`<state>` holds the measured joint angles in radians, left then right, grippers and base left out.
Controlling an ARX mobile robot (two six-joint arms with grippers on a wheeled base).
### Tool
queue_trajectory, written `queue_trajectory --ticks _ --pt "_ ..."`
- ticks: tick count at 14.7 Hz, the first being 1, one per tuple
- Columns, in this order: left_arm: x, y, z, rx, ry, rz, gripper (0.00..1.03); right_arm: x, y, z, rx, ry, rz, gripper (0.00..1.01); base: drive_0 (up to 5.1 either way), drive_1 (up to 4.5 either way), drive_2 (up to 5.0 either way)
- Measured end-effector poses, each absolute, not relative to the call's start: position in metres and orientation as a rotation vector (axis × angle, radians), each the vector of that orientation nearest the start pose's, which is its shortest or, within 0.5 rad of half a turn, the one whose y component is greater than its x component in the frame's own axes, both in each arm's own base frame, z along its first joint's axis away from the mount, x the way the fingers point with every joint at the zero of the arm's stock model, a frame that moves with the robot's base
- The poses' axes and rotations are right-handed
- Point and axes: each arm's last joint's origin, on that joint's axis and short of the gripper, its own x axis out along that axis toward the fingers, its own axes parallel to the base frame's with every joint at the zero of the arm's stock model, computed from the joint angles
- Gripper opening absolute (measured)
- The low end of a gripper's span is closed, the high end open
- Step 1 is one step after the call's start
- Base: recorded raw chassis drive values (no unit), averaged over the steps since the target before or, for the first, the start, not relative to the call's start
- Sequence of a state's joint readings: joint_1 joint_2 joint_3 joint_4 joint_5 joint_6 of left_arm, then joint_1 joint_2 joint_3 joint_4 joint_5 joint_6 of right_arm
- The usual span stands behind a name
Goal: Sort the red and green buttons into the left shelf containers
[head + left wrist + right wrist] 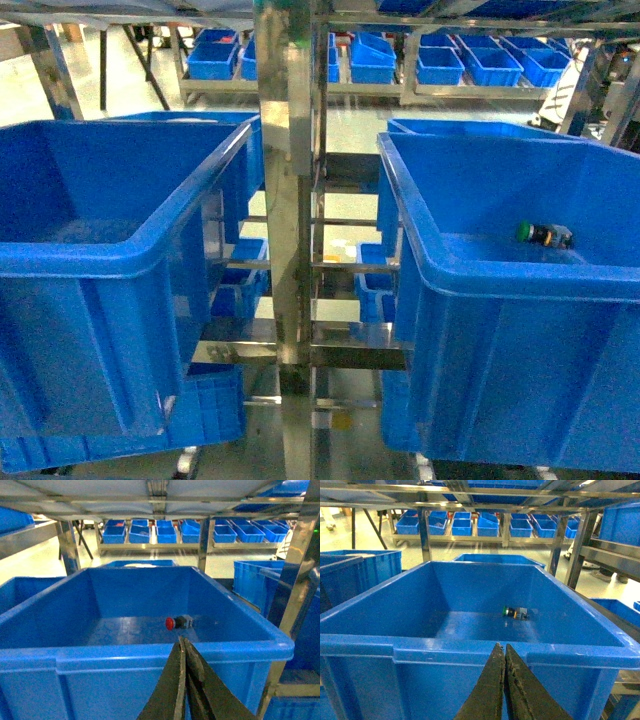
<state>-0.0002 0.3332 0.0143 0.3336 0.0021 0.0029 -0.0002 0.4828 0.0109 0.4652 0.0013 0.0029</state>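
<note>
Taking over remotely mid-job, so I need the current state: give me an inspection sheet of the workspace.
Surface: steel shelf frame carrying two large blue bins.
Job's things: red button lies on its side on the floor of the left bin; green button lies on the floor of the right bin, also seen in the head view.
Clutter: nothing seen inside either bin besides the buttons.
Grippers: left gripper shut and empty, before the left bin's near rim; right gripper shut and empty, before the right bin's rim.
Cables: nothing seen.
Surroundings: rows of small blue trays on far racks; pale floor.
</note>
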Motion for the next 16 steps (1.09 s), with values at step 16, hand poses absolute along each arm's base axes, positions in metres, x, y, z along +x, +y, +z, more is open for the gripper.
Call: queue_trajectory --ticks 16 --pt "0.097 0.000 0.167 0.002 0.001 0.000 0.02 0.097 0.000 0.166 0.002 0.002 0.000 0.02 0.0 0.00 0.0"
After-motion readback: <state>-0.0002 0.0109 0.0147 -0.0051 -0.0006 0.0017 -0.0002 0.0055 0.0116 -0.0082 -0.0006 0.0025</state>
